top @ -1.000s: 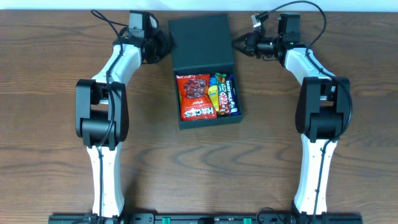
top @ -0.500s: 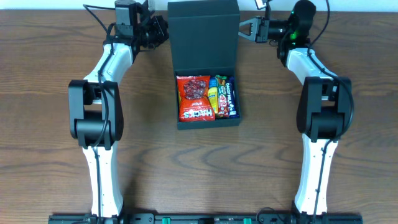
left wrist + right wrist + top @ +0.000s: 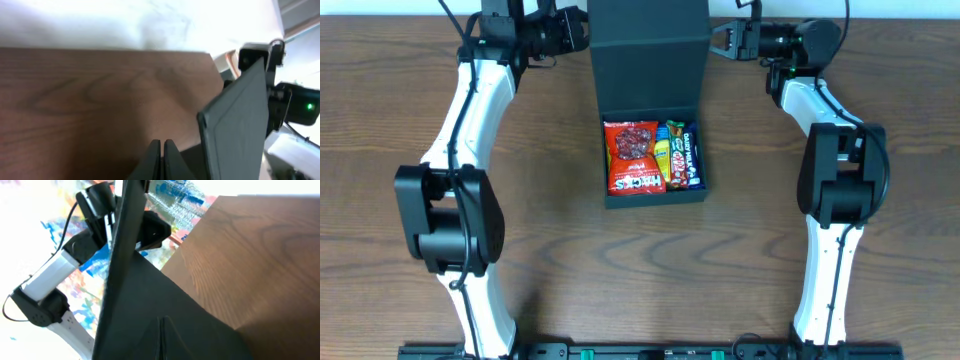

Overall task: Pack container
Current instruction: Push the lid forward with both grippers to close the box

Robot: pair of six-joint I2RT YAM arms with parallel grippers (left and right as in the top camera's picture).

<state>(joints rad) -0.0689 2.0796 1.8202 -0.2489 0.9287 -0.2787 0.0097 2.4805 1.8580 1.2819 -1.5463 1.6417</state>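
**Lid up, nothing gripping it**

The container (image 3: 655,197) sits mid-table, its tray full of snack packets (image 3: 650,155) and its lid (image 3: 648,50) raised toward the far edge of the table (image 3: 560,200). The left gripper (image 3: 580,30) and right gripper (image 3: 717,43) flank the lid, one beside each side edge. Both are fully closed, fingers pressed together with nothing between them. We cannot tell whether either touches the lid.

We judge the risk to lie in that lack of hold. If one arm pushes ahead of the other, the lid could slip off a finger and flop back or drop crooked. It could also twist at the hinge or drag the container across the table. The red packet looks puffy, so the lid may land on it and not seat.
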